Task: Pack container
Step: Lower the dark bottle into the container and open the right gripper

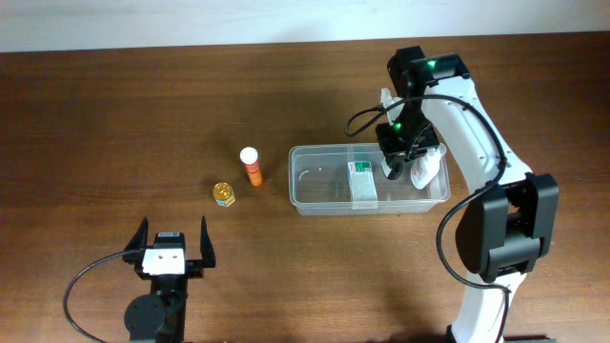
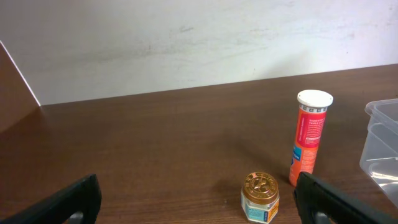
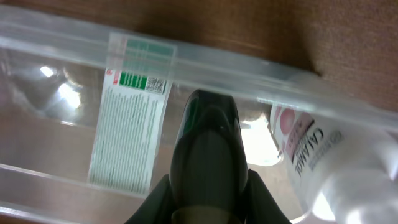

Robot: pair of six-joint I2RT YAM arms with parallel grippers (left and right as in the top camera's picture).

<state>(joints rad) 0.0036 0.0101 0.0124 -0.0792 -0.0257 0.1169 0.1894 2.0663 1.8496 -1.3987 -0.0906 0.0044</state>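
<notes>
Two arms, left hand (image 1: 173,229) spread wide, right hand (image 1: 396,170) grip unclear, clear rounded plastic container (image 1: 315,198).

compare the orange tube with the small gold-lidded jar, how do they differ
The orange tube is tall and slim; the jar is short and squat. The orange tube has a white cap, the jar a gold lid. The orange tube stands nearer the container than the jar. Both stand upright on the table, outside the container.
</notes>
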